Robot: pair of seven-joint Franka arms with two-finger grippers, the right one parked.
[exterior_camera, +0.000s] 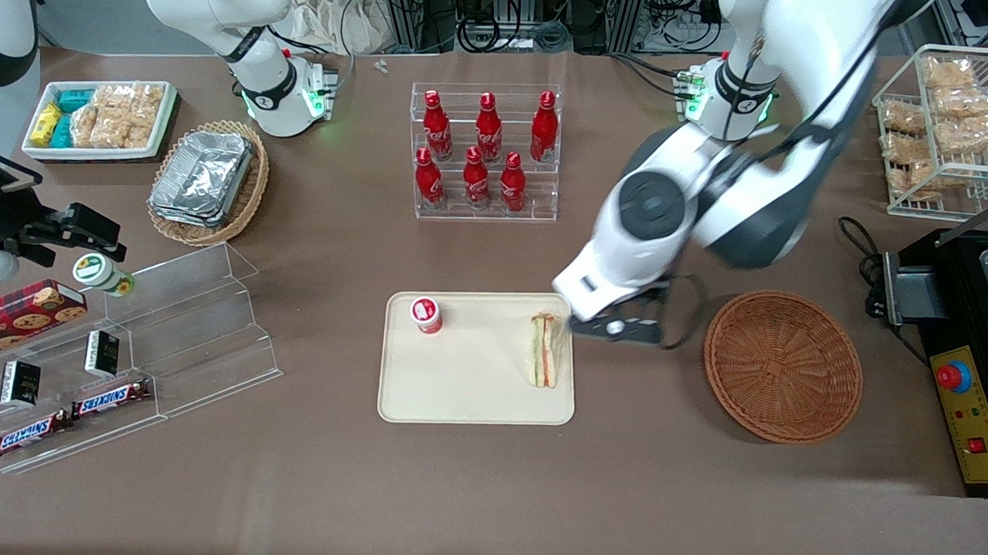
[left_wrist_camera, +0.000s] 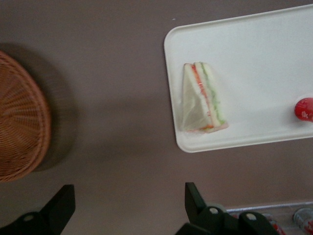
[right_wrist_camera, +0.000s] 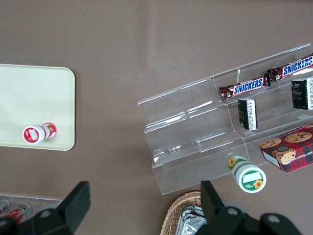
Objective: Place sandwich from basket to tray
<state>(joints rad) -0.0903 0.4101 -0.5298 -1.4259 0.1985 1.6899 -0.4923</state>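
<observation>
The sandwich (exterior_camera: 544, 350) is lying on the tray (exterior_camera: 472, 393), close to the rim at the end facing the working arm, while the basket (exterior_camera: 782, 365) is sitting bare on the table (exterior_camera: 484, 494), well apart from the tray toward the working arm's end. The tool (exterior_camera: 617, 326) is hovering over the table between tray and basket, just beside the tray's edge, with its fingers (left_wrist_camera: 61, 205) spread wide and holding nothing. Judging by this, the placing step looks done and the release is complete; what remains is probably only a retreat. That move calls for lifting clear without brushing the sandwich or the small red-capped bottle (exterior_camera: 426, 315) that is standing on the same tray.
</observation>
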